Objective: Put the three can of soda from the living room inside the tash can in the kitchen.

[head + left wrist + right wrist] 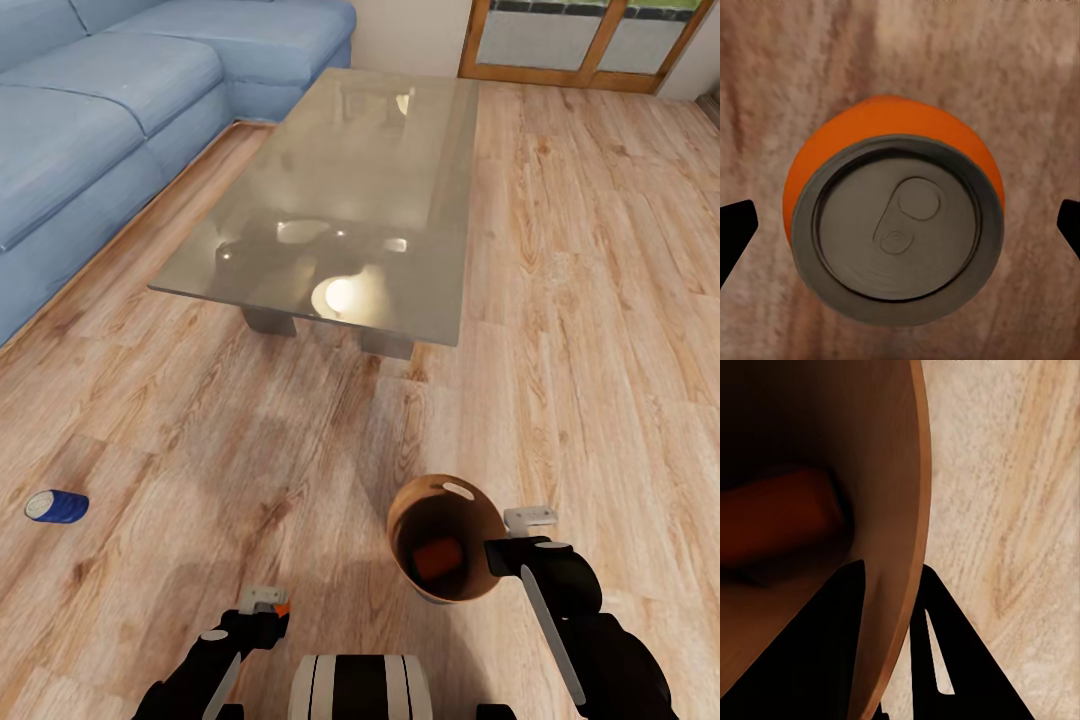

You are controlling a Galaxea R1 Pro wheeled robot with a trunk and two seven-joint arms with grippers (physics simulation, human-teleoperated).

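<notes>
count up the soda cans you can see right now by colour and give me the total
Orange cans: 2, one standing on the floor between the left gripper's fingers, orange can on the floor; one lying inside the bin, orange can in the bin.
Blue cans: 1, blue can on its side on the floor.
Total: 3 cans.

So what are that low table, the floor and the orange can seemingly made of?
The low table looks like smoked glass: its top mirrors lights and the floor shows through. The floor looks like pale matte wood planks, with visible grain and seams. The orange can seems painted metal, with a dull grey end and a pull tab.
</notes>
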